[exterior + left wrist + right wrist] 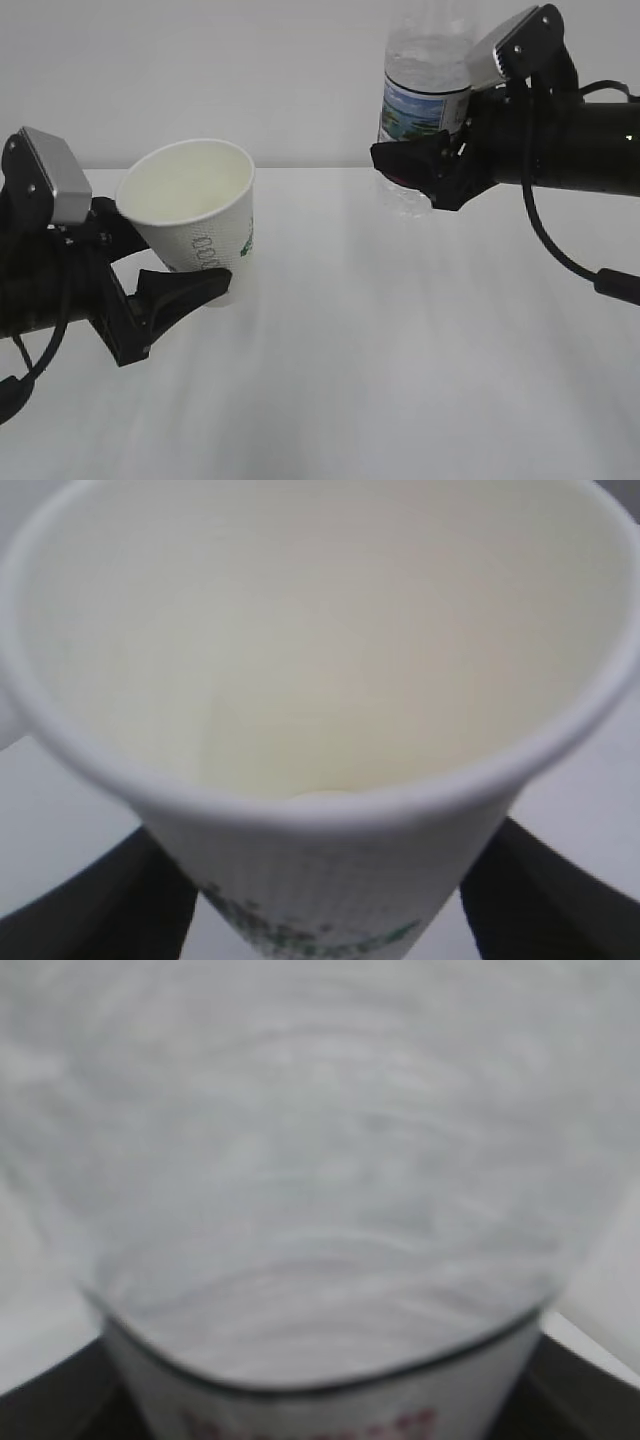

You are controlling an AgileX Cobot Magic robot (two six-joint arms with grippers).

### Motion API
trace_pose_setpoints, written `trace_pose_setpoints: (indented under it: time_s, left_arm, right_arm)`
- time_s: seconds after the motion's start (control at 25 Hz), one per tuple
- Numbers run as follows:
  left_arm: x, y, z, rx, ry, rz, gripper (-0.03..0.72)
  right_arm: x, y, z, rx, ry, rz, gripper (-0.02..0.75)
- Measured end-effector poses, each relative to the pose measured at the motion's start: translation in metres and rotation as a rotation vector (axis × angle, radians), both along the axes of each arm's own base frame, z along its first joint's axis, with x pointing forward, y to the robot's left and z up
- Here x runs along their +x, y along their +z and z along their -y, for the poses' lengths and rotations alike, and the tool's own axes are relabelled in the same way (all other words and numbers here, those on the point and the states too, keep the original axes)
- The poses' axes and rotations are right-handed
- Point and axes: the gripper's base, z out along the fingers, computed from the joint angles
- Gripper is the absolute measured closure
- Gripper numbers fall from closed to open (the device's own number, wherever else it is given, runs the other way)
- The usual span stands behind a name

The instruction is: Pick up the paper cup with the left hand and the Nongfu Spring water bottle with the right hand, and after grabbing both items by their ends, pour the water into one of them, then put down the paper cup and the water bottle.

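Above the white bench (400, 380), left side: left pincer (165, 260) clenched on the paper cup (195, 215) low on its wall, cup lifted and tipped, mouth toward the camera. Inside looks dry. Right side: right pincer (425, 165) clasps the Nongfu Spring water bottle (425, 100) at the label, upright, held higher than the cup and well apart from it. Bottle top is out of frame; cap possibly off, cannot tell. Risks: thin cup wall buckling under the squeeze; stream missing the tilted rim and wetting the bench.
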Motion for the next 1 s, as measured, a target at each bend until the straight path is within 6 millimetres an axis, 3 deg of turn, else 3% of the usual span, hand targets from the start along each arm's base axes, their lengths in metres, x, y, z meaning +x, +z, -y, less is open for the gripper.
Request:
trace_pose_setpoints:
  time_s: [0.36, 0.76, 1.0]
  left_arm:
    - [-0.005, -0.002, 0.003, -0.002, -0.058, -0.04, 0.126]
    - [-0.008, -0.003, 0.006, 0.011, -0.094, -0.042, 0.188]
    - [-0.009, -0.009, 0.031, 0.017, -0.191, -0.06, 0.19]
  right_arm:
    - [-0.01, 0.012, 0.0, -0.046, 0.051, 0.027, 0.214]
    - [-0.013, 0.011, 0.0, -0.081, 0.079, 0.025, 0.214]
    - [-0.013, 0.01, 0.0, -0.082, 0.08, 0.023, 0.214]
